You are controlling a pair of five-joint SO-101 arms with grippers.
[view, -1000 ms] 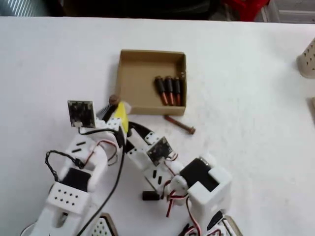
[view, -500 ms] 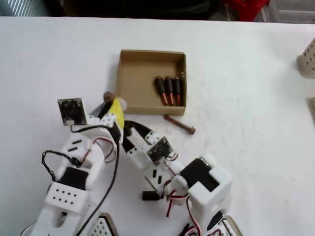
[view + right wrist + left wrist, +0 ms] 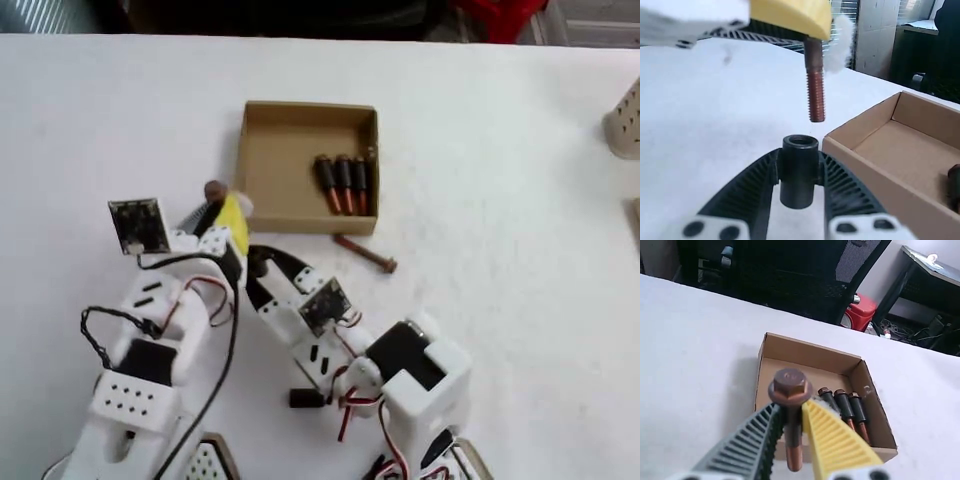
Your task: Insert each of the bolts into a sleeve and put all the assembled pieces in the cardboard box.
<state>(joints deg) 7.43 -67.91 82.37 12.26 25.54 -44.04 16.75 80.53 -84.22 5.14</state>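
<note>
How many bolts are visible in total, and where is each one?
5. Three sleeved bolts lie in the cardboard box. One bare bolt lies on the table by the box's near wall. One bolt stands upright in the left pincer. The arms may hide others.

Three assembled pieces (image 3: pixel 343 184), two bolts (image 3: pixel 788 390) (image 3: pixel 365 252), two sleeves (image 3: pixel 799 170) (image 3: pixel 305 398), one cardboard box (image 3: pixel 290 150).

Overhead view, wrist cameras share box (image 3: pixel 285 160)
</note>
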